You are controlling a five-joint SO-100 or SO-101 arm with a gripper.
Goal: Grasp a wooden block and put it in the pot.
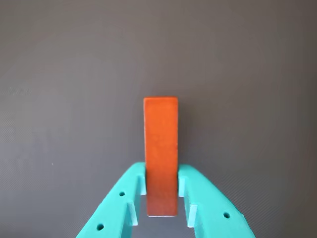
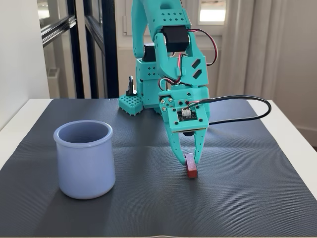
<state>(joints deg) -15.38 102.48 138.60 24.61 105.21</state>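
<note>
The wooden block (image 1: 161,139) is a reddish-brown bar standing between my teal fingers in the wrist view, with both jaws pressed against its sides. In the fixed view my gripper (image 2: 190,159) points down at a slant to the middle of the mat and is shut on the block (image 2: 191,171), whose lower end is at mat level. The lavender-blue pot (image 2: 85,168) stands upright on the left of the mat, well apart from the gripper, and is out of the wrist view.
A dark woven mat (image 2: 247,198) covers the white table. The arm's teal base (image 2: 133,101) stands at the mat's back edge. A black cable (image 2: 257,106) loops to the right of the wrist.
</note>
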